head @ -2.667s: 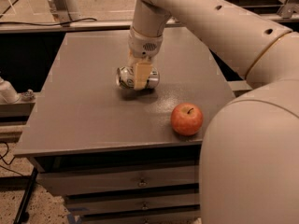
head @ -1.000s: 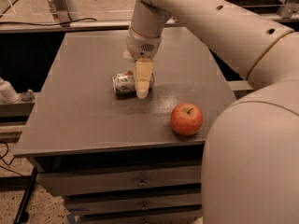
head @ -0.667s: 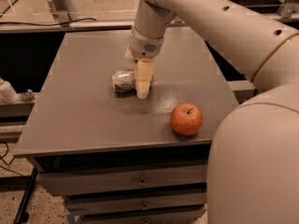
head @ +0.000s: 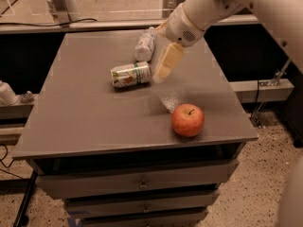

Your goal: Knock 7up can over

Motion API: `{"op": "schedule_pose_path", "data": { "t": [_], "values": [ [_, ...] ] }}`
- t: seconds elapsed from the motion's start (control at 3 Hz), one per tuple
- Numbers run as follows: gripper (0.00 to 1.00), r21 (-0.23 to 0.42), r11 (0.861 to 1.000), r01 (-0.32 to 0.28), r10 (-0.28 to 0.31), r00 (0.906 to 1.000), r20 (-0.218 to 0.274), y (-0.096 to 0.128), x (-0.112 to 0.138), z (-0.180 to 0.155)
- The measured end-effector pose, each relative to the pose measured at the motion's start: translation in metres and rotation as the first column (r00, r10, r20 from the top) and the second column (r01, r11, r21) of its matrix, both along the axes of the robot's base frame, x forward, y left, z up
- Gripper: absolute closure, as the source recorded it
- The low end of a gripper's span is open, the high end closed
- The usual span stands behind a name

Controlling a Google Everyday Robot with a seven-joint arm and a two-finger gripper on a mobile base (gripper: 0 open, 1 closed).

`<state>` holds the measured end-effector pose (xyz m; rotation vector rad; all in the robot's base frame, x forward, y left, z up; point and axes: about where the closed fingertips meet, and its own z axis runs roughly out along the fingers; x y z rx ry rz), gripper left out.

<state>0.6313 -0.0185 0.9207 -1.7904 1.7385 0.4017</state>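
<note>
The 7up can (head: 130, 74), pale silver-white with green bands and a red mark, lies on its side near the middle of the grey table (head: 94, 122). My gripper (head: 164, 64) hangs just to the right of the can, its cream fingers pointing down and left, a little above the tabletop. The fingertip end sits close to the can's right end; I cannot tell whether it touches. The white arm comes in from the upper right.
A white crinkled plastic bottle (head: 145, 43) lies on its side behind the can. A red apple (head: 188, 120) stands near the table's front right edge. Drawers run below the tabletop. A ledge and cables run along the back.
The arm has lifted and pulled back to the upper right, uncovering the plastic bottle. The can lies on its side to the left of the gripper.
</note>
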Motion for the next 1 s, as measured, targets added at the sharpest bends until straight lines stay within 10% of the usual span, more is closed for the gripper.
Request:
{"op": "schedule_pose_path", "data": {
  "t": [0.67,1.0],
  "values": [
    [0.0,0.301,0.935,0.189,-0.221,0.9721,0.078,-0.1,-0.006,0.076],
    [0.0,0.312,0.929,0.2,-0.234,0.9695,0.073,-0.108,-0.009,0.078]
  ]
}}
